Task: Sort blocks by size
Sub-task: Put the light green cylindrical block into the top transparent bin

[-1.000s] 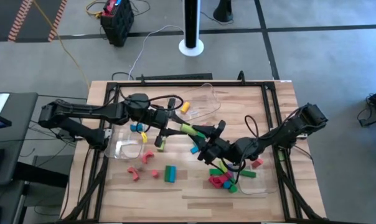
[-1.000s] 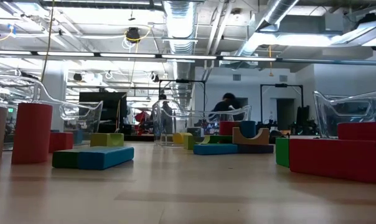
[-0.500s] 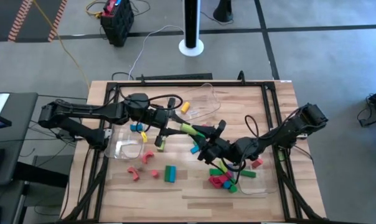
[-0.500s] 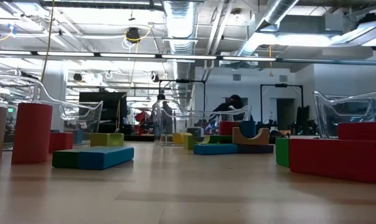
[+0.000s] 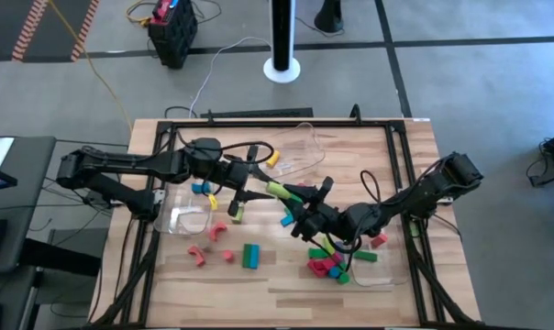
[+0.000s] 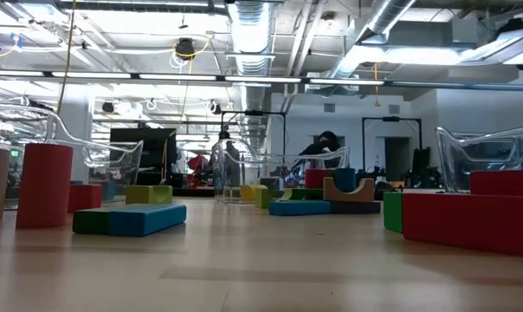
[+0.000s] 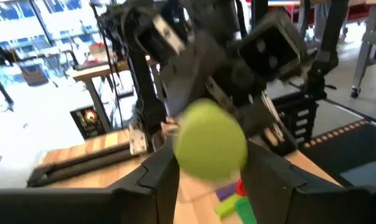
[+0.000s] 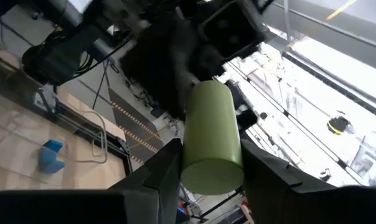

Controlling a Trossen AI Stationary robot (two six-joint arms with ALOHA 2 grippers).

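Observation:
A lime-green cylinder block (image 5: 275,190) hangs level in the air above the table's middle, between my two grippers. My left gripper (image 5: 261,186) reaches in from the table's left, and its fingers stand close on either side of the cylinder's round end (image 7: 210,146). From the table's right comes my right gripper (image 5: 297,197), shut on the cylinder's other end (image 8: 210,137). Other blocks lie on the table below: a blue one (image 5: 201,188), a red arch (image 5: 196,257), a green and blue bar (image 5: 250,255), and a mixed heap (image 5: 330,264). My left gripper has a finger (image 7: 160,180) on each side of the cylinder's end; whether they touch it I cannot tell. My right gripper pinches the cylinder's near end (image 8: 206,168) between its two fingers, by its curved sides. The fingers come about level from the table's right and lie along the cylinder. The cylinder is lifted clear of the table.
Clear plastic bins stand at the far middle (image 5: 300,147), the left (image 5: 181,218) and the near right (image 5: 373,275). In the low view a red cylinder (image 6: 43,185), a green and blue bar (image 6: 127,218) and a red block (image 6: 469,221) stand near. A person moves in the room behind.
Both arms have kept their places with the green cylinder between them. In the high view my left gripper's fingers have drawn a little apart about the cylinder's end.

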